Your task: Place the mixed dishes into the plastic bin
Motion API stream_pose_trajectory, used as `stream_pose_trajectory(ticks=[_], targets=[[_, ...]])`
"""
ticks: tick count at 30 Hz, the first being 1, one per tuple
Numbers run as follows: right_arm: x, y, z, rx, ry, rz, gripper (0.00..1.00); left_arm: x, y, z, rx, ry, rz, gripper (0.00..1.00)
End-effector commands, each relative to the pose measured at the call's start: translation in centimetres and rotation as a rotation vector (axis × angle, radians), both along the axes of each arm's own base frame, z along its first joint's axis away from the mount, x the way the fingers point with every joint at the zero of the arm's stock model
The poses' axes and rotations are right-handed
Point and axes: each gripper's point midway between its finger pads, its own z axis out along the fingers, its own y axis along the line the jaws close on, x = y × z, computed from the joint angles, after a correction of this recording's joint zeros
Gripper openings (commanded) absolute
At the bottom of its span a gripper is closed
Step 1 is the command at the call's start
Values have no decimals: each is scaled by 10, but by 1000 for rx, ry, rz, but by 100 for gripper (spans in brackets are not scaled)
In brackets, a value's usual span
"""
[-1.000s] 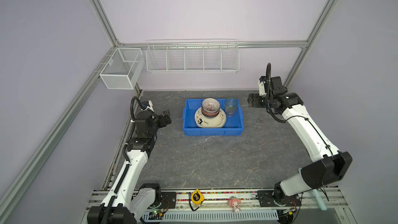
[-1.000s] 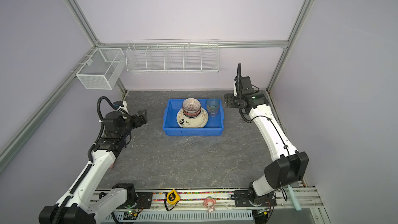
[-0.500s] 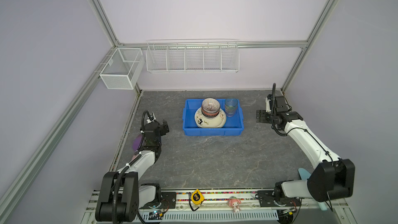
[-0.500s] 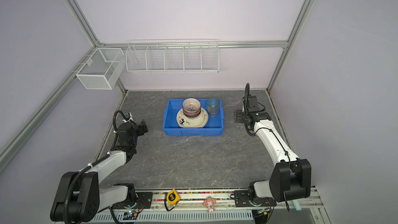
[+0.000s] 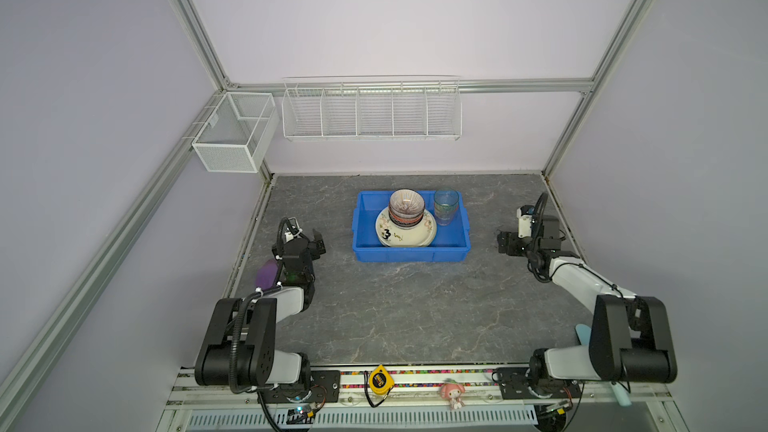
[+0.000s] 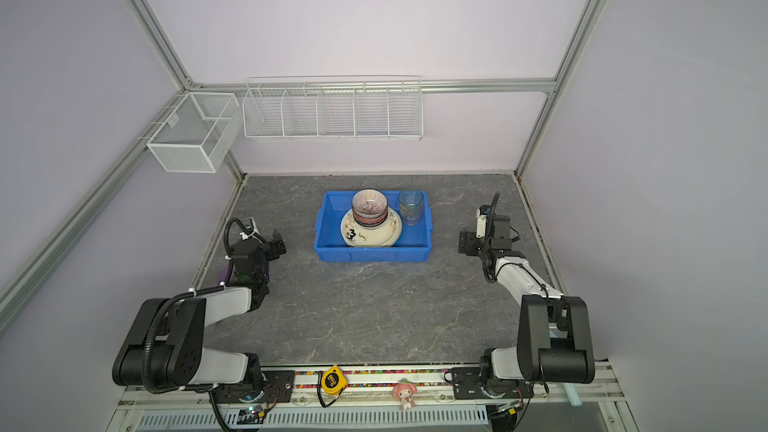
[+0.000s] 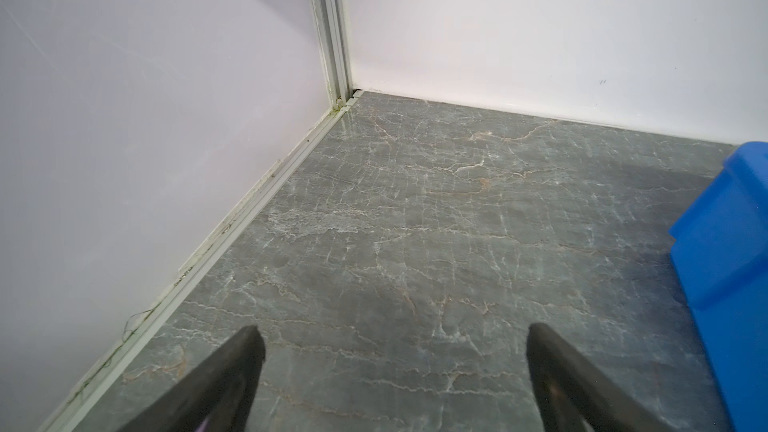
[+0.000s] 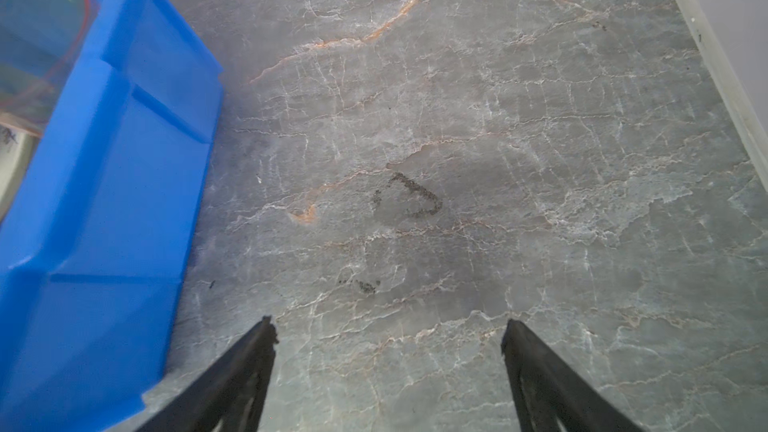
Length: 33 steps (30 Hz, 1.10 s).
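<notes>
The blue plastic bin (image 5: 409, 252) (image 6: 372, 254) stands at the middle back of the table. Inside it lies a cream plate (image 5: 405, 237) marked "3", with stacked patterned bowls (image 5: 406, 209) on top and a translucent green cup (image 5: 446, 206) upright beside them. My left gripper (image 5: 316, 243) (image 7: 392, 336) hovers low over bare table left of the bin (image 7: 731, 234), open and empty. My right gripper (image 5: 503, 243) (image 8: 388, 328) sits low to the right of the bin (image 8: 108, 184), open and empty, and the cup (image 8: 37, 22) shows at the edge of its wrist view.
Two white wire baskets (image 5: 232, 135) (image 5: 372, 110) hang on the back and left frames. A purple spatula (image 5: 266, 274) lies by the left arm, and a light-blue one (image 5: 583, 332) behind the right arm. A tape measure (image 5: 379, 380) and a small doll (image 5: 451, 394) sit on the front rail.
Both arms have folded back and come down toward the table, away from the bin. Both grippers stayed open. The dishes in the bin have not moved.
</notes>
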Motion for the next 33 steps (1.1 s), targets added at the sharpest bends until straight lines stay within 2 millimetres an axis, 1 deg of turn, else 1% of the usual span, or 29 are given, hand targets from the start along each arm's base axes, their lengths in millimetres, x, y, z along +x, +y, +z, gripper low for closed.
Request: stream_pose_trajectory(ticks=[1,2,5,10,11,12,14,16,18,33], targets=[[21,-8,31,-76,-212,11,88,5,-2,-2,6,-61,-24,98],[21,-8,27,-74,-216,6,88,6,-2,-1,10,-81,-27,98],[19,-12,18,-60,-239,-22,88,6,-4,-3,-5,-54,-38,98],[12,-24,8,-79,-328,-98,88,9,-7,-3,-5,-57,-75,98],[12,-22,9,-79,-342,-83,88,10,-7,-3,-6,-52,-78,98],[12,-18,6,-75,-330,-60,88,12,-8,-4,-11,-40,-85,98],[11,-17,-1,-79,-355,-57,88,15,-9,-6,-19,-19,-102,99],[8,-12,1,-86,-416,-36,88,15,-11,-6,-23,-23,-117,98],[9,-10,-1,-80,-373,-21,88,16,-13,-6,-23,-18,-130,98],[11,-8,-3,-92,-364,-10,88,15,-13,-7,-17,-24,-132,99]])
